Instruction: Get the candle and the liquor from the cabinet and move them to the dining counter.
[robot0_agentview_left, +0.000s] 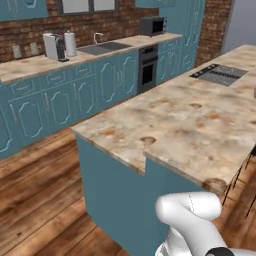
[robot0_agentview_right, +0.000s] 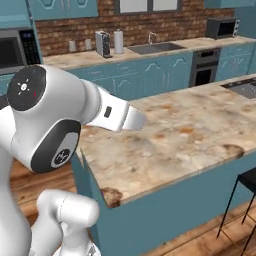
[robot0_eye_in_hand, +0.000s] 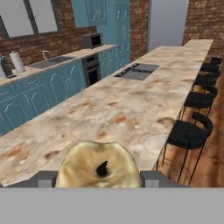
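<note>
In the hand view the candle (robot0_eye_in_hand: 87, 168) is close up at the bottom, a pale gold-tan round top with a dark wick. My gripper (robot0_eye_in_hand: 98, 179) is shut on it, one grey fingertip on each side. It hangs over the near end of the dining counter (robot0_eye_in_hand: 131, 109), the long beige, orange-mottled marble island (robot0_agentview_left: 190, 125) on its teal base (robot0_agentview_right: 190, 135). My white forearm (robot0_agentview_right: 117, 114) reaches out above that top. Teal upper wall cabinets (robot0_agentview_right: 60, 7) show along the top edge of the back wall; I cannot tell which one is the cabinet. The liquor is out of view.
A dark cooktop (robot0_eye_in_hand: 138, 71) is set into the island farther along. Black stools (robot0_eye_in_hand: 190, 131) line its right side, one of them near the base (robot0_agentview_right: 245, 190). The back counter holds a sink (robot0_agentview_left: 105, 47), a coffee machine (robot0_agentview_left: 54, 46), a paper roll (robot0_agentview_left: 70, 43) and a microwave (robot0_agentview_left: 153, 25).
</note>
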